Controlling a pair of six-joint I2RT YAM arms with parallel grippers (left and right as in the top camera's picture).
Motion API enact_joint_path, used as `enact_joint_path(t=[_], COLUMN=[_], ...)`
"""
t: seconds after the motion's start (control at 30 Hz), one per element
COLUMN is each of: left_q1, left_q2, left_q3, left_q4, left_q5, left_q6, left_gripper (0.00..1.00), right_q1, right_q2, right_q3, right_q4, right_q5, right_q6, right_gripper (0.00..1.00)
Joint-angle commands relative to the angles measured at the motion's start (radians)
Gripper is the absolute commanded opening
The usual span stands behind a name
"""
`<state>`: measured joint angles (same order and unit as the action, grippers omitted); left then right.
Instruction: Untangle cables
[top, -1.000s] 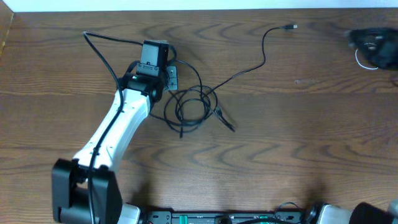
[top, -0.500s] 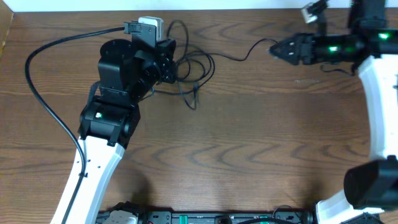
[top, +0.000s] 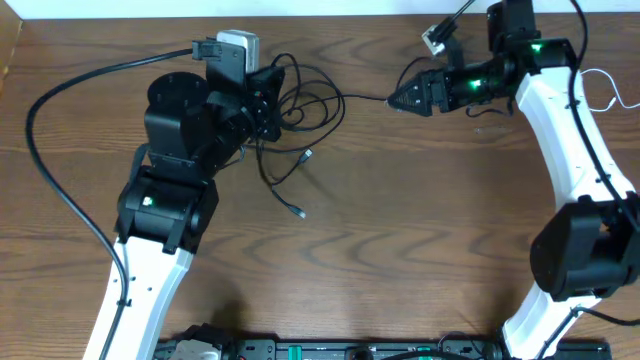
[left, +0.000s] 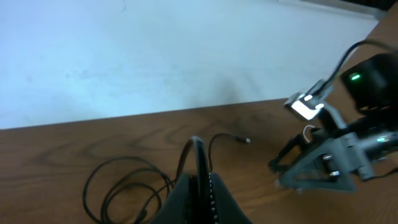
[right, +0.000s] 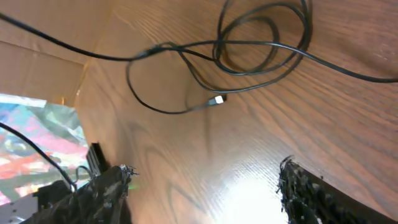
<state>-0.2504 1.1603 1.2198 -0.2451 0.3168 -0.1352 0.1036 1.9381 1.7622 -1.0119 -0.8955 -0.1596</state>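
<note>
The black cables (top: 300, 100) lie in a loose tangle of loops on the wooden table (top: 400, 250), bunched right at the tip of the left gripper (top: 268, 100). In the left wrist view its fingers (left: 202, 186) are pressed together, and a strand of the black cables (left: 127, 186) rises out from between them and arches over the tip. The other loops lie just to one side of those fingers.

Two loose ends trail away from the left fingers across the table. One ends in a small plug (top: 308, 154) near the tangle, and the other plug (top: 301, 212) lies farther out.

A single strand runs from the loops towards the right gripper (top: 400, 100) and passes beneath its tip. In the right wrist view, the fingers of the right gripper (right: 205, 168) stand wide apart, with only bare wood between them. The black cables (right: 249, 43) and a pale plug (right: 216, 99) lie well beyond the fingertips.

The white cable (top: 605, 78) curls behind the right arm, well apart from both sets of fingers.

A small pale plate (left: 305, 107) on the right wrist is too blurred to read.
</note>
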Motion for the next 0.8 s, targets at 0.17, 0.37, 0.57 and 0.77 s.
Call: enact_joint_path(t=[0.17,0.37,0.57,0.77], left_q1=[0.003,0.003,0.003,0.003], left_q2=[-0.148,-0.247,-0.315,-0.334], left_q3=[0.013,0.013,0.013,0.013], left_q4=[0.059,0.095,0.093,0.078], left_q5=[0.015,0.012,0.013,0.012], left_q6=[-0.07,-0.145,-0.186,-0.193], left_gripper=[0.07,0.07,0.08,0.07], right_q1=[0.035,0.072,0.126,0.19], right_q2=[0.029,0.029,0.029,0.056], right_q3=[0.005,0.005,0.005,0.005], right_q4=[0.056,0.089,0.141,0.201], right_q5=[0.015,0.12,0.193,0.288], right_q6=[0.009,0.092,0.195,0.352], right_gripper=[0.78,0.78,0.77,0.76])
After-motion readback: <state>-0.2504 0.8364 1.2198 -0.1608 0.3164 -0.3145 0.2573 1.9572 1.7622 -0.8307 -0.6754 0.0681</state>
